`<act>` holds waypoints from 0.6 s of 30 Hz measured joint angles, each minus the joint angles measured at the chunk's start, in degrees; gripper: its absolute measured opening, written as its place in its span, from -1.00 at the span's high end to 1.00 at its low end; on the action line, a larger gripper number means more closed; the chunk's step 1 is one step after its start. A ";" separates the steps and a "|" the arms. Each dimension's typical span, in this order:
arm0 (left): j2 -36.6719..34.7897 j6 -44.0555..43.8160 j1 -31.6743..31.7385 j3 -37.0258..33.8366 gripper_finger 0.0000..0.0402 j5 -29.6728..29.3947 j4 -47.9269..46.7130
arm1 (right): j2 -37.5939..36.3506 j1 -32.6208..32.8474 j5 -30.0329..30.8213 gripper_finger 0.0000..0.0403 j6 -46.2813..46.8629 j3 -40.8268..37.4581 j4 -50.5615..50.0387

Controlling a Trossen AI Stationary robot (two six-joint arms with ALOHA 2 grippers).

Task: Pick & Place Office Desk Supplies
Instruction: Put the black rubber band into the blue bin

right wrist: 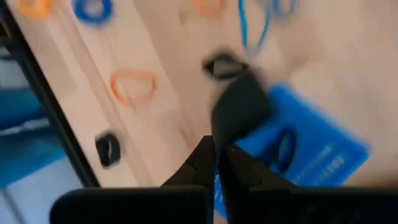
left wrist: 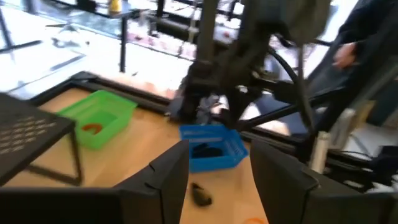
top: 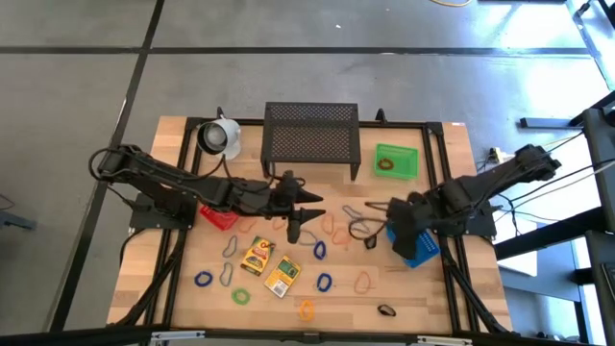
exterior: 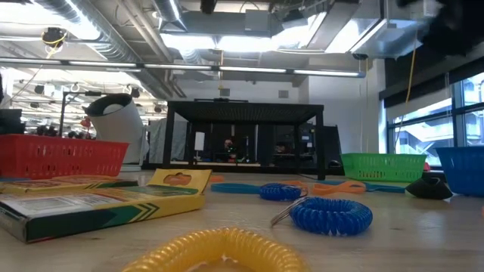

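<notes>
Overhead, the wooden worktop (top: 423, 298) carries a scatter of small thin coiled loops (top: 324, 282) in orange, blue, green and grey across its middle and near half, with two small yellow printed packets (top: 258, 255) just left of centre and a dark clip-like bit (top: 386, 310) toward the near right corner. The left gripper (top: 306, 228) hangs over the middle of the worktop, above the loops; its wrist view shows the two dark fingers (left wrist: 171, 177) standing apart with nothing between them. The right gripper (top: 402, 219) sits by the right edge, over the blue plastic bin (top: 419, 247); its wrist view shows the fingertips pressed together, holding a thin dark loop, above the bin, which already holds a dark loop (right wrist: 285, 148).

Only the overhead picture gives the whole layout: the black mesh shelf (top: 310, 139) at the far edge, the white mug (top: 220, 136) lying on its side at the far left, the green plastic bin (top: 397, 160) at the far right, the red plastic bin (top: 217, 215) partly under the left arm. The table-level picture shows the right gripper, blurred, in the top right corner, and a yellow coiled loop (exterior: 219, 251) and a blue one (exterior: 330, 215) close up, lying flat.

Open room lies along the near edge and the near left corner; the black frame rails run down both sides.
</notes>
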 joint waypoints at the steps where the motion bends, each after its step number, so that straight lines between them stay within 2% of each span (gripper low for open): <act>1: 0.12 -0.14 0.00 0.00 0.18 -1.33 -0.84 | 0.01 0.76 -1.36 0.97 1.83 -1.64 0.47; 5: 0.11 -1.12 0.27 -0.02 0.18 -5.61 -3.72 | 0.02 3.14 -5.91 0.97 9.03 -9.39 0.59; 9: 0.15 -2.10 0.87 -0.02 0.18 -8.23 -5.26 | 0.04 3.37 -6.13 0.96 16.79 -15.75 1.35; 14: 0.15 -2.34 1.45 -0.02 0.18 -8.42 -5.59 | 0.05 3.39 -6.13 0.96 19.58 -21.03 8.42; 18: 0.15 -3.93 1.66 -0.02 0.18 -10.75 -8.22 | 0.04 3.39 -6.06 0.96 21.80 -24.13 13.48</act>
